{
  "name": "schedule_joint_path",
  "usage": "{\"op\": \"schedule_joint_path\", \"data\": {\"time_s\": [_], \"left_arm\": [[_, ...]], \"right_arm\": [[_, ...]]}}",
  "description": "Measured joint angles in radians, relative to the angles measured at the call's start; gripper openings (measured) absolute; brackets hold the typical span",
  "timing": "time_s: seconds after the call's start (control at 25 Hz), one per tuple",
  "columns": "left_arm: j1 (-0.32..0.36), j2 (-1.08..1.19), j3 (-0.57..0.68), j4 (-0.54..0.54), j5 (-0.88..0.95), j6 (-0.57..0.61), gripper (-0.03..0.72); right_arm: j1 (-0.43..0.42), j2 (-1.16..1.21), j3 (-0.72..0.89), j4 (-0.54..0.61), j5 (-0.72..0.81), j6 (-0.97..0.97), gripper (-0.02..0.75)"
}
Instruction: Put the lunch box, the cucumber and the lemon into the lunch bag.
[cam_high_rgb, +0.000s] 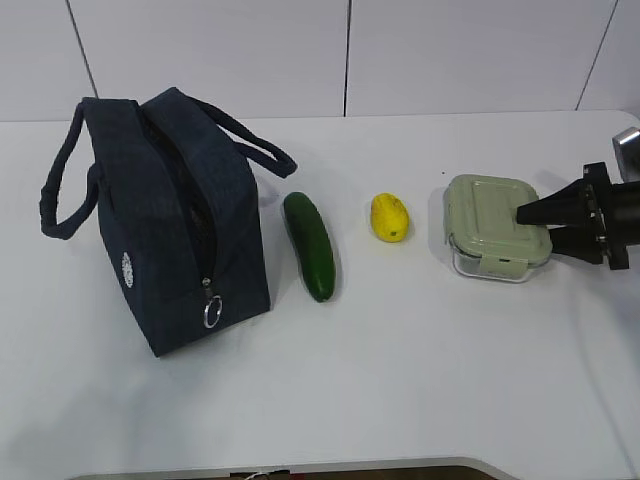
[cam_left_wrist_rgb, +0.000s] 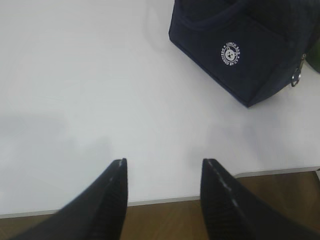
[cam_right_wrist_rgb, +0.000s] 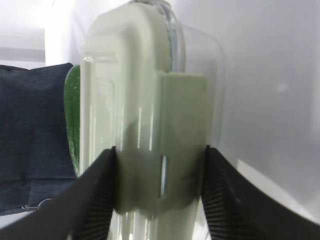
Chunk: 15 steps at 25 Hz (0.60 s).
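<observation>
The lunch box (cam_high_rgb: 488, 222), clear with a sage-green lid, lies on the white table at the right. My right gripper (cam_high_rgb: 535, 228) is shut on its right end. In the right wrist view (cam_right_wrist_rgb: 159, 150) both fingers press the lid's clip on the lunch box (cam_right_wrist_rgb: 150, 90). The lemon (cam_high_rgb: 389, 216) and the dark green cucumber (cam_high_rgb: 310, 245) lie side by side at the middle. The navy lunch bag (cam_high_rgb: 180, 220) stands at the left, its top zip open. My left gripper (cam_left_wrist_rgb: 164, 161) is open and empty over the table's front edge, apart from the bag (cam_left_wrist_rgb: 240, 45).
The bag's metal ring pull (cam_high_rgb: 213, 313) hangs at its front corner. The table's front edge (cam_left_wrist_rgb: 165, 199) runs just under my left fingertips. A white wall panel stands behind the table. Bare white tabletop (cam_high_rgb: 450, 380) lies in front of the objects.
</observation>
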<state>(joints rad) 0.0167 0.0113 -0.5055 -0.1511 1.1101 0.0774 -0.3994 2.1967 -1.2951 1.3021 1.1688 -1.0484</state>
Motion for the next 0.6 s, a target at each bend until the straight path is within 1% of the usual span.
{"op": "schedule_joint_path", "data": {"time_s": [0.52, 0.6], "left_arm": [[0.0, 0.0, 0.0, 0.0, 0.0, 0.0, 0.34], [0.0, 0.0, -0.02, 0.004, 0.0, 0.0, 0.34]], "right_arm": [[0.0, 0.0, 0.0, 0.0, 0.001, 0.0, 0.379], [0.0, 0.0, 0.0, 0.002, 0.001, 0.0, 0.379]]}}
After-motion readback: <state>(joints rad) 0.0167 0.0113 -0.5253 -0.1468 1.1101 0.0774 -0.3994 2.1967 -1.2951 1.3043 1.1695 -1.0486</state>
